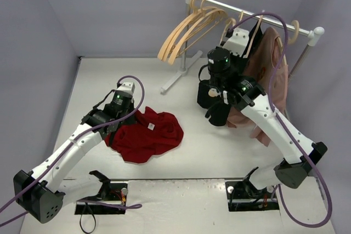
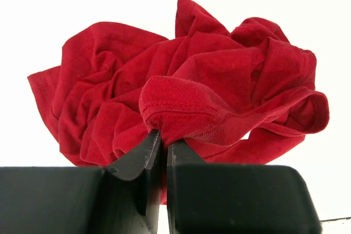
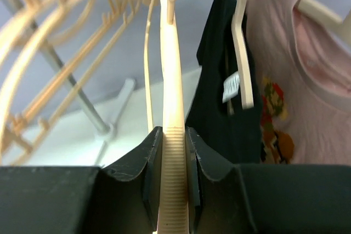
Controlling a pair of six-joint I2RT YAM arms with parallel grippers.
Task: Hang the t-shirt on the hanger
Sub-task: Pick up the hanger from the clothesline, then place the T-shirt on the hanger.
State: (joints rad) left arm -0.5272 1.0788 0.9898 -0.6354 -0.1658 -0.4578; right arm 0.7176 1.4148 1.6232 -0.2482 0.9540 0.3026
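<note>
Pinching a fold of the t-shirt (image 2: 186,75) with the left gripper (image 2: 163,140), jaws closed tight on the cloth. Lying crumpled on the counter (image 1: 219,157), left of centre and toward the near edge. Clamping the hanger (image 3: 170,80) with the right gripper (image 3: 174,135), jaws narrow around its wooden arm, near the far right corner. Hanging just beside on the rack (image 1: 230,7): black garment (image 3: 214,75), pink shirt (image 3: 296,75), spare hangers (image 1: 186,28).
</note>
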